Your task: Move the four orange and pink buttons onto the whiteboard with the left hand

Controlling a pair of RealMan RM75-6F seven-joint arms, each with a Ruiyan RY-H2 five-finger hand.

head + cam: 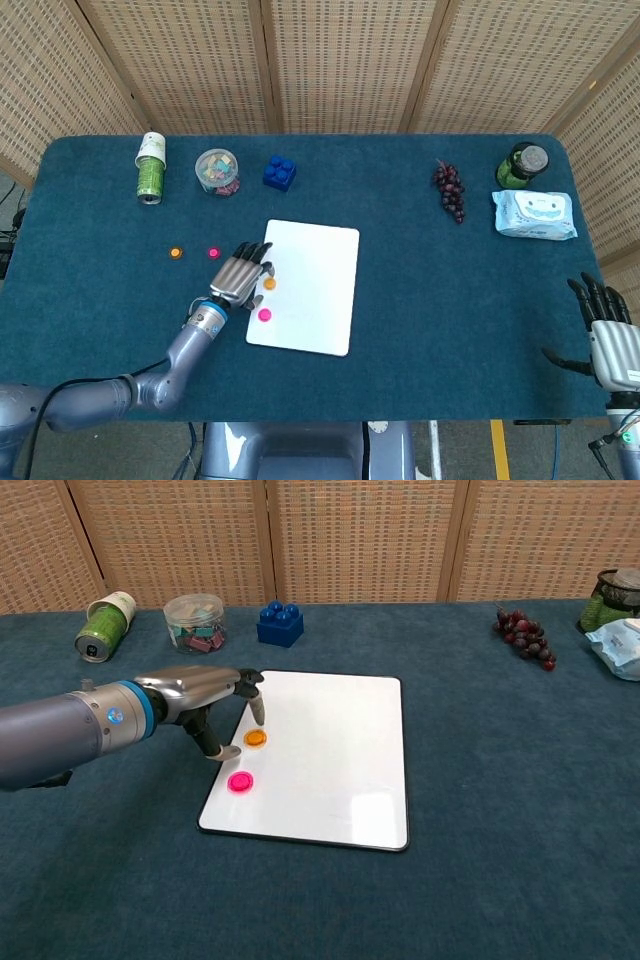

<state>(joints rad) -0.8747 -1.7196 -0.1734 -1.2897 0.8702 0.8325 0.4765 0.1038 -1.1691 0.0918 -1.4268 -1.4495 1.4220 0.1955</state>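
- In the chest view the left hand (205, 695) reaches over the left edge of the whiteboard (330, 750); its fingers are spread and hold nothing, and one fingertip hangs just above the orange button on the board (256, 738) without clearly touching it.
- The pink button on the board (240, 781) lies near the board's lower left corner, just beside the orange one and apart from it.
- Only the head view shows the other two buttons: a second orange button (176, 253) and a second pink button (213, 253) lie on the blue table (450, 300), left of the whiteboard and apart from each other.
- Only the head view shows the right hand (608, 335), at the table's right edge, fingers apart and holding nothing.
- Along the far edge stand a green can (150, 167) lying on its side, a clear tub (217, 172), a blue brick (279, 172), grapes (449, 189), a green jar (522, 166) and a pack of wipes (534, 214).
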